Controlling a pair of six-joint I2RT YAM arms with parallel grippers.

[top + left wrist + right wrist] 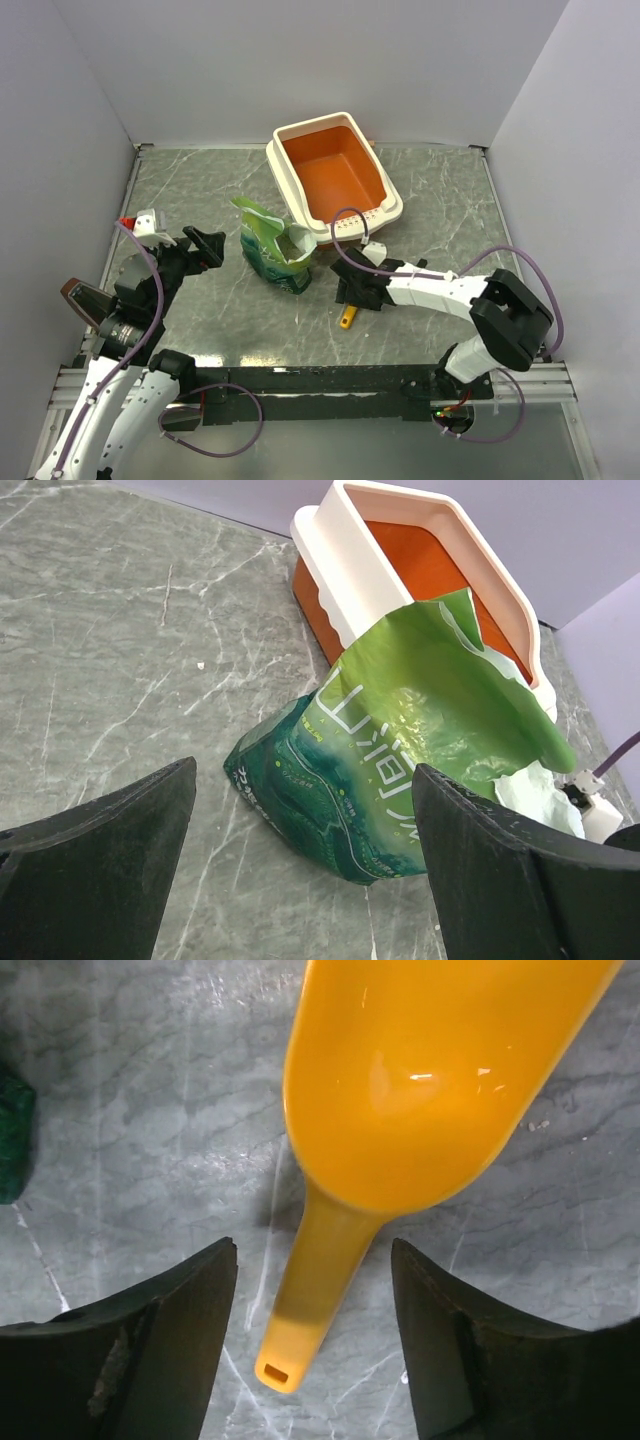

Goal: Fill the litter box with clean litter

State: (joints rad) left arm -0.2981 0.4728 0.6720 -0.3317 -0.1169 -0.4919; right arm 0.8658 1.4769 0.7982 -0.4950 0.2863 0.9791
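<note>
The litter box [335, 175], orange inside with a cream rim, stands at the back of the table, and its inside shows bare orange; it also appears behind the bag in the left wrist view [400, 550]. Clean litter shows in the bag's open mouth. A crinkly green bag [272, 250] [400, 740] stands open-topped in front of the box. My left gripper [205, 246] [305, 880] is open, just left of the bag, apart from it. My right gripper [352, 290] [313, 1260] is open over an orange-yellow scoop [440, 1070], with the scoop handle [310, 1300] [347, 320] between the jaws and untouched.
The grey marbled table [440, 210] is walled by white panels at the back and both sides. A purple cable [345, 235] from the right arm loops close to the box's near end. The bag stands close to the box's near left corner.
</note>
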